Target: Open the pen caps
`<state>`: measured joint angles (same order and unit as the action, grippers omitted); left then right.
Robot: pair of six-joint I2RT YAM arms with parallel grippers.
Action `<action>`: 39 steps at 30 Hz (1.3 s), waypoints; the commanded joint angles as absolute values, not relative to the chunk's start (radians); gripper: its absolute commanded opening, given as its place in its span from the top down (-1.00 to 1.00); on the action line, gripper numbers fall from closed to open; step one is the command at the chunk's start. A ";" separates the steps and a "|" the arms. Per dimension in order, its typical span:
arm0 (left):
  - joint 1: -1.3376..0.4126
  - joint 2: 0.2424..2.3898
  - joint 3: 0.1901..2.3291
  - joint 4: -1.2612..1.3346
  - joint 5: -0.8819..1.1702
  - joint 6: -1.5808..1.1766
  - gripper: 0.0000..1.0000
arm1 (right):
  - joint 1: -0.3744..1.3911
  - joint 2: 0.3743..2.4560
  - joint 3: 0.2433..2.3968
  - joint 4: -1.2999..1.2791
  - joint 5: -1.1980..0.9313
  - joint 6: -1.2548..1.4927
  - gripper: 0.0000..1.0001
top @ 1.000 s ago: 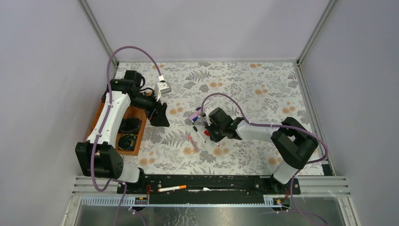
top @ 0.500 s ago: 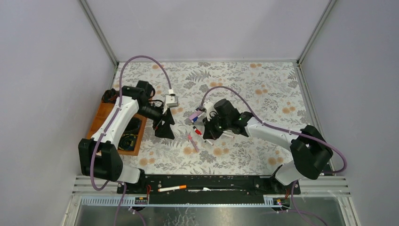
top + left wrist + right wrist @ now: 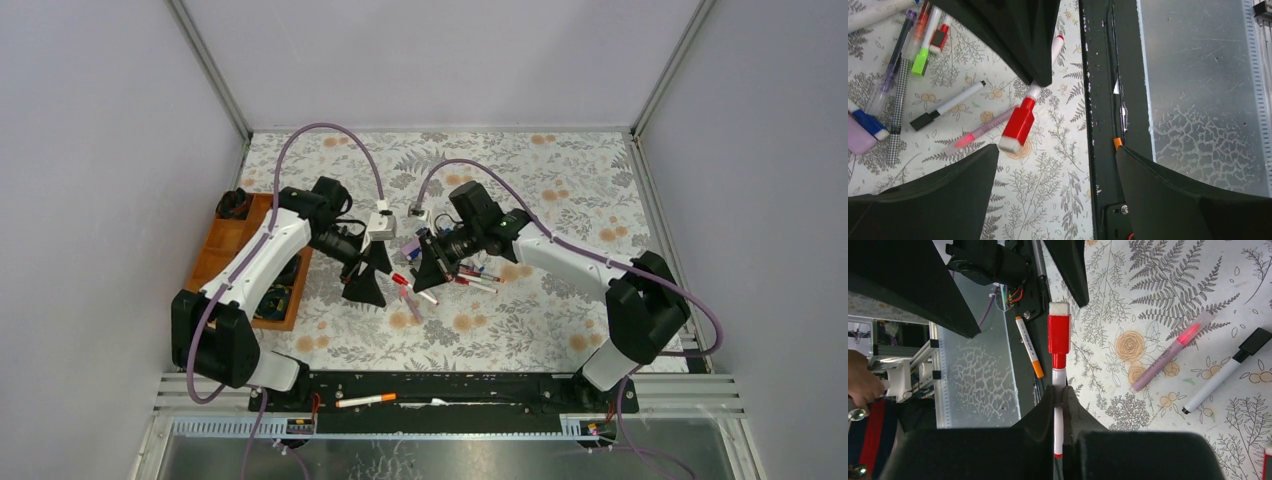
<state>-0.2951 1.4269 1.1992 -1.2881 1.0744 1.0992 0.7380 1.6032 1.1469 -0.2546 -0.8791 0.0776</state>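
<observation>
Top external: lilac walls, floral cloth. L to R: wooden tray; left gripper spread wide; red cap at its tips; pen pinched in right gripper; other pens lying beside.

We list: table, floral-patterned; wooden tray on it; right of the tray, loose pens scattered, among them a pink pen and a black-capped white marker.
</observation>
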 commanded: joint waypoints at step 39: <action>-0.331 1.375 1.226 -1.186 1.089 1.031 1.00 | 0.705 1.669 1.134 0.120 -1.097 0.480 0.99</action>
<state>-0.3256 1.4055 1.2209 -1.1786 1.1057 1.0004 0.7307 1.7027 1.1469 0.0441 -1.1172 0.4049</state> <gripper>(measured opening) 0.143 0.125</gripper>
